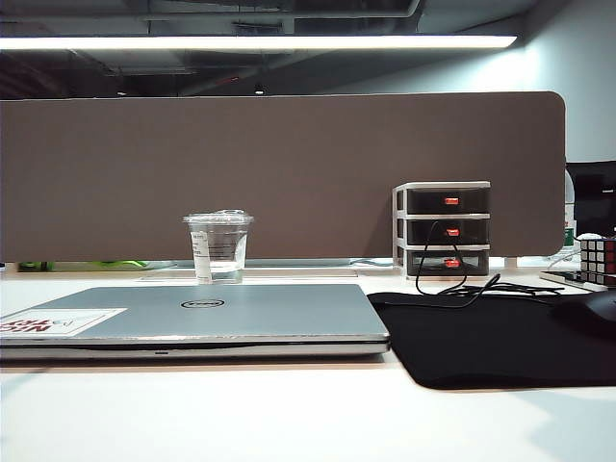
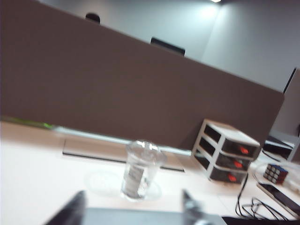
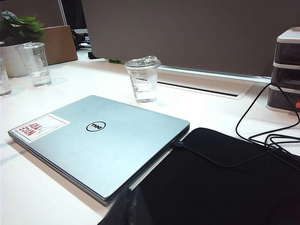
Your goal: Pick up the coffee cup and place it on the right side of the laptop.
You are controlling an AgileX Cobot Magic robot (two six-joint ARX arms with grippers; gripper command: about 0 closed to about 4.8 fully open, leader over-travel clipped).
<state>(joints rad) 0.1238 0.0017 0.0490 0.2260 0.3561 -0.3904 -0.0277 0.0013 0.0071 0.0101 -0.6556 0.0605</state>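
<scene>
The coffee cup (image 1: 218, 246), clear plastic with a flat lid and a white label, stands upright on the white table just behind the closed silver laptop (image 1: 192, 316). Neither gripper shows in the exterior view. In the blurred left wrist view my left gripper (image 2: 133, 199) is open, its dark fingers (image 2: 70, 212) spread wide and empty, hanging over the laptop (image 2: 145, 218) short of the coffee cup (image 2: 139, 171). My right gripper (image 3: 131, 211) is a narrow dark shape with its jaws together, over the seam between the laptop (image 3: 101, 140) and a black mat, well short of the coffee cup (image 3: 143, 79).
A black mat (image 1: 491, 337) lies right of the laptop, with a black cable (image 1: 462, 284) running to a three-drawer unit (image 1: 443, 229) at the brown partition. A Rubik's cube (image 1: 597, 258) sits far right. A second clear cup (image 3: 35, 63) and a plant (image 3: 18, 28) stand far left.
</scene>
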